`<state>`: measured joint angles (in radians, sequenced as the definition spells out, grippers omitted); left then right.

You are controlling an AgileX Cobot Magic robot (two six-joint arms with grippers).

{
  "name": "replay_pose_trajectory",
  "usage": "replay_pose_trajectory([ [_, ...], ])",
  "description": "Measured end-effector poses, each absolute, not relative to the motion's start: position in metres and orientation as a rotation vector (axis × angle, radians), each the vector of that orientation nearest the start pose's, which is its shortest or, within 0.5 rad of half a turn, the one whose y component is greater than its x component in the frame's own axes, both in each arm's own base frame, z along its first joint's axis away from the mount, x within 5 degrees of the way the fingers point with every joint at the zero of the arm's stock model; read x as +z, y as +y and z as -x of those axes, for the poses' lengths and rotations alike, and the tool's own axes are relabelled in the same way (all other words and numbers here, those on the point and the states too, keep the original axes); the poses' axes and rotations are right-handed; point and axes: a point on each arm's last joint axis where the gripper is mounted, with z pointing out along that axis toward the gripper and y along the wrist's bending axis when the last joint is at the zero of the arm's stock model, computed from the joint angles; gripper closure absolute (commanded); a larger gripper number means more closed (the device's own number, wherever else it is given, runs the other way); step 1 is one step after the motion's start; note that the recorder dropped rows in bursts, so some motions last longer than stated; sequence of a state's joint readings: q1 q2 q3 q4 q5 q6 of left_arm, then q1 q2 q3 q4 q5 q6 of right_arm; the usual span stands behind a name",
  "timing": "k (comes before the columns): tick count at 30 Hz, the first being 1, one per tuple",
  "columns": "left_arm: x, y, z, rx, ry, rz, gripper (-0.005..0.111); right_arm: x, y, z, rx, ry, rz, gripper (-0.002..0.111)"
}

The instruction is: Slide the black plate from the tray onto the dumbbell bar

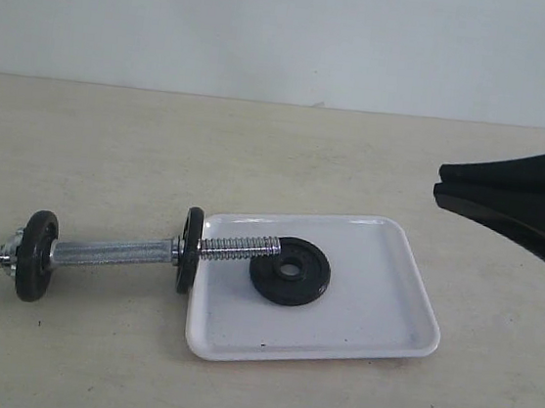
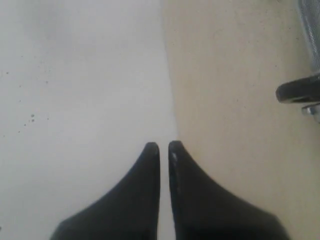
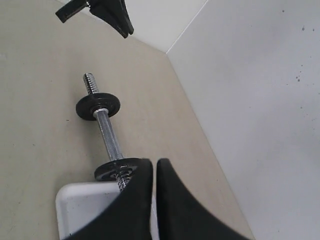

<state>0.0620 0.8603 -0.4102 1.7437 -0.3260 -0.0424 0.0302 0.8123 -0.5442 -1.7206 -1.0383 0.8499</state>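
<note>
The black plate (image 1: 290, 270) lies flat on the white tray (image 1: 365, 303), toward the tray's left side. The dumbbell bar (image 1: 109, 252) rests on the table with its threaded right end (image 1: 238, 247) reaching over the tray and ending just above the plate. Two other black discs (image 1: 35, 256) (image 1: 188, 250) sit on the bar. My right gripper (image 1: 442, 189) hangs shut above and to the right of the tray, empty. My left gripper (image 2: 164, 146) is shut and empty, out of the exterior view. In the right wrist view the fingers (image 3: 140, 200) hide the plate.
The beige table meets a pale wall at the back. The right wrist view shows the bar (image 3: 107, 135), the tray's corner (image 3: 80, 205) and the left arm's dark gripper (image 3: 117, 20) beyond the bar's far end. A disc's edge (image 2: 297, 91) shows in the left wrist view.
</note>
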Motion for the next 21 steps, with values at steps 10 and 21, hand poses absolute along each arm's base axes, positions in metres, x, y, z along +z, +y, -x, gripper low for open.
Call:
replay_pose_trajectory([
  [10,0.281,-0.011,-0.181,0.193,1.581,-0.501,0.102,0.311,0.081,-0.125,0.352,1.199,1.351,0.108],
  [21,0.242,-0.023,-0.193,0.096,1.948,-0.466,0.102,0.310,0.081,-0.125,0.450,1.303,1.278,0.108],
])
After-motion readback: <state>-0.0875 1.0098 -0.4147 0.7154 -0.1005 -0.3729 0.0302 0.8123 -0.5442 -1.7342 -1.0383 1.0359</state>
